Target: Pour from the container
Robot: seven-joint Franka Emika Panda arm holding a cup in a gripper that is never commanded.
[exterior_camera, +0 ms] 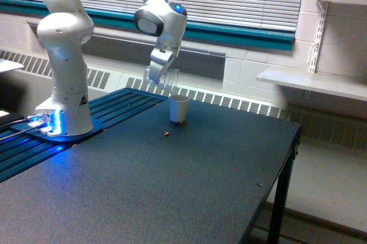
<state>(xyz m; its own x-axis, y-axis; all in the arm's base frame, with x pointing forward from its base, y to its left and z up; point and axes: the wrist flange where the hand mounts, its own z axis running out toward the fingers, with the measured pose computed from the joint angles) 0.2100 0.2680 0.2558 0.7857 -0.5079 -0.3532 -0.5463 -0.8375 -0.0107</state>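
Hand (156,74) grips clear container (165,78) tipped over white cup (179,109) on dark table (189,181); small brown bit (166,134) near cup.

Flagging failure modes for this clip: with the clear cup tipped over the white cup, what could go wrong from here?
1. The container in the tool is tipped with its mouth just above the white cup; any late bits could miss the rim, as one brown bit already lies on the table.
2. The white cup stands free; a low swing might knock it over.
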